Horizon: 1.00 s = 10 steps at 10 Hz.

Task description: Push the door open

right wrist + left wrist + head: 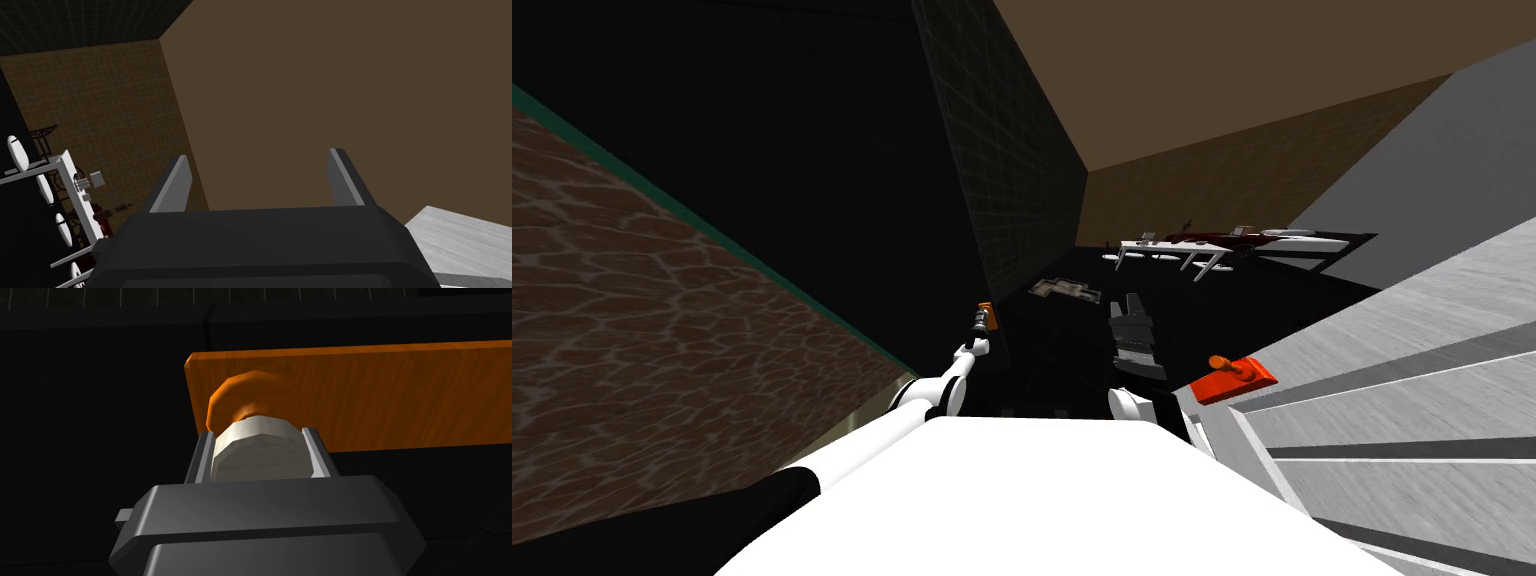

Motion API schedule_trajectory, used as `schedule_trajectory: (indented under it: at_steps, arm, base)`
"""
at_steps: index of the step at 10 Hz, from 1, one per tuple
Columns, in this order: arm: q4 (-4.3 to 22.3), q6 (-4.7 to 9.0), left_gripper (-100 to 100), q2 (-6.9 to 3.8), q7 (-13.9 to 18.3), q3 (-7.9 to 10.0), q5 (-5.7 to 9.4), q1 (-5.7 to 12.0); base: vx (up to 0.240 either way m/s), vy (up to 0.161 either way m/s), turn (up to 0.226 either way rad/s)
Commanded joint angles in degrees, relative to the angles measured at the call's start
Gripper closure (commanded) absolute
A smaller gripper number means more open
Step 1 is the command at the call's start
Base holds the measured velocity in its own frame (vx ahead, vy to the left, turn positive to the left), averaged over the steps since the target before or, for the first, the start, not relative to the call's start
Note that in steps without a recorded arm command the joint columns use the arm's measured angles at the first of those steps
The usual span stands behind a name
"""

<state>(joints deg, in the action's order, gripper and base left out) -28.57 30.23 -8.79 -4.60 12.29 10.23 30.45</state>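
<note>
Since the pale knob (255, 453) sits pinched between the left tool's (258, 438) 2 fingers, against its orange plate (375, 398) on the dark door (90, 418), the grasp looks done (the push itself appears not yet made). How far the door stands open I cannot tell. The right tool (257, 156) hangs spread and empty, near a grey panelled surface (1412, 380) bearing a red-orange handle (1234, 378).

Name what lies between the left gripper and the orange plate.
A pale knob, clamped by the left gripper, and its orange neck on the plate; left wrist view.
</note>
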Motion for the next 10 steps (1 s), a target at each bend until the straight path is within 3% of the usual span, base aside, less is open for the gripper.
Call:
schedule_trajectory:
  at_steps: [1, 5, 10]
  arm:
    - [-2.17, -0.72, 100, -0.15, -0.47, 0.54, 0.15, -0.77]
    - [-1.93, -0.55, 100, -1.45, -1.37, 2.98, 1.20, -1.10]
    - [-1.81, -0.46, 100, -2.29, -2.04, 4.62, 1.90, -1.55]
  base:
    - [0.129, -0.075, 0.031]
    - [0.183, -0.097, 0.065]
    - [0.131, -0.055, 0.038]
